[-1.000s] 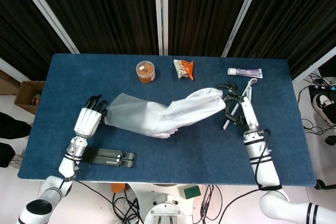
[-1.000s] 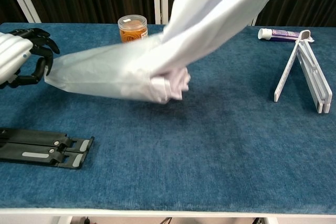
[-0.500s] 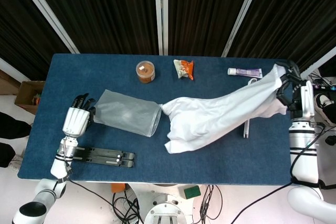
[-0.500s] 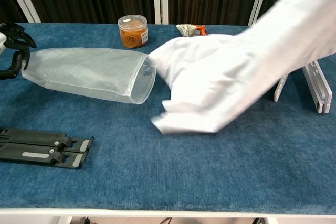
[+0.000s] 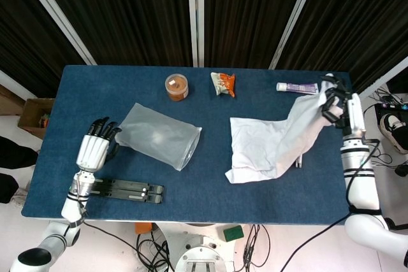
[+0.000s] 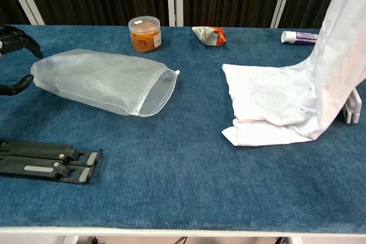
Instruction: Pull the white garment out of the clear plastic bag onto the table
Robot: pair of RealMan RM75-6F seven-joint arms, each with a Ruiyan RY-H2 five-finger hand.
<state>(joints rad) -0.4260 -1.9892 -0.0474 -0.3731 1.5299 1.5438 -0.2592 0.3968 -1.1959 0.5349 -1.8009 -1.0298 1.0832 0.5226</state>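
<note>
While your right hand (image 5: 336, 103) at right grips the white garment (image 5: 268, 148), lifting again could drag it off the table (image 5: 204, 192); left hand (image 5: 95, 148) open beside the clear plastic bag (image 5: 159, 135).

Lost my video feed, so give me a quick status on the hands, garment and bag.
Right hand holds white garment lifted at one end, rest on table. Left hand open beside clear plastic bag, now empty. Nothing in the way.

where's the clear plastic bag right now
In the head view, the clear plastic bag lies empty on the table's left half, beside the left hand.
</note>
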